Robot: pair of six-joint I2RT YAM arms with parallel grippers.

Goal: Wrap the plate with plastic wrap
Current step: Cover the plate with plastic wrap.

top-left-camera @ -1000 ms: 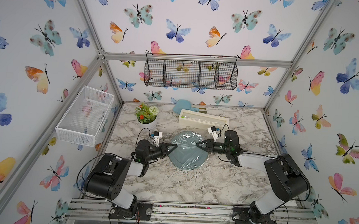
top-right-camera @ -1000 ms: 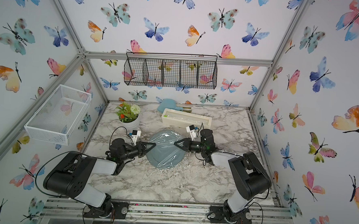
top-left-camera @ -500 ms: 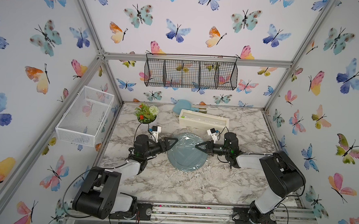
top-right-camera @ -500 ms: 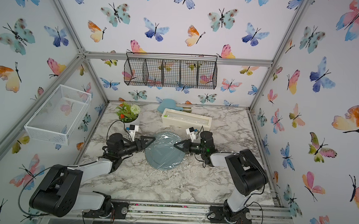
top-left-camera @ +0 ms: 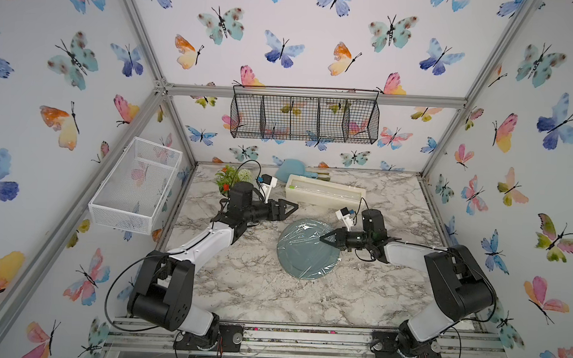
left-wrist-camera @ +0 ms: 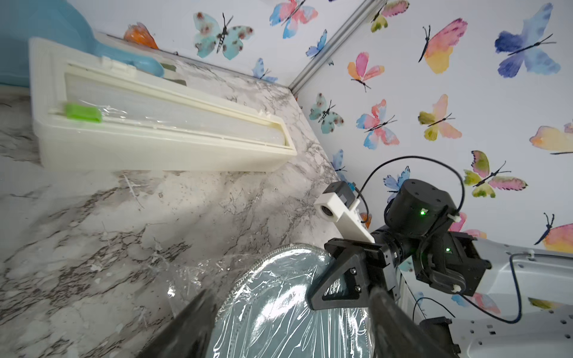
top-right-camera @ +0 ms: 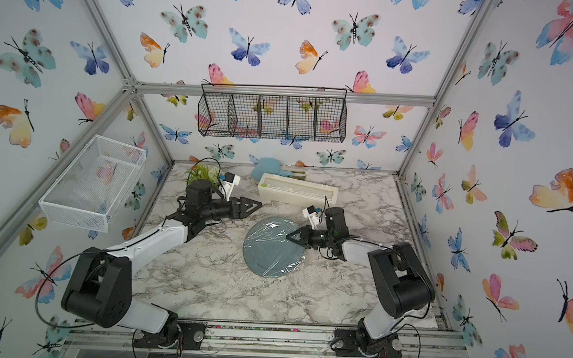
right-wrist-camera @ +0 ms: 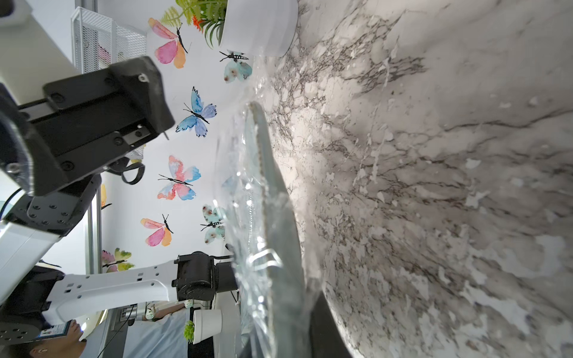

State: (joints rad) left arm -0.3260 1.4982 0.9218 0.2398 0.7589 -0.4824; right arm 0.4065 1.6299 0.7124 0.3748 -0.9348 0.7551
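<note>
Marbled grey-and-white tabletop (top-left-camera: pixel 255 292) is seen flooring a cell papered with butterflies, and both arm bases are fixed to a rail along its near edge. Around the middle, somewhat toward the right arm, the plate (top-left-camera: pixel 304 260) is found, round and slate grey-blue, with the plastic wrap (top-left-camera: pixel 301 232) drawn across its upper face in shiny wrinkles. Some loose film is seen trailing past the rim onto the marble in the left wrist view. The right gripper (top-left-camera: pixel 323 238) is clamped on the plate's rim on the side nearest its own arm, with film caught under the fingers. That side is raised off the marble. The left gripper (top-left-camera: pixel 289 208) is held above the marble beyond the plate's far left edge, apart from it, its jaws spread wide with nothing between them. Farther back, a long cream-white wrap box (top-left-camera: pixel 324 192) is laid lengthwise, with a green slider (top-left-camera: pixel 291 187) at its left end. Behind it, a light-blue paddle-shaped dish (top-left-camera: pixel 290 170) is set at the back edge. A potted plant (top-left-camera: pixel 229 178) is placed behind the left wrist. A white mesh basket (top-left-camera: pixel 137 182) is mounted on the left wall, and a black wire basket (top-left-camera: pixel 305 118) is hung on the back wall.
</note>
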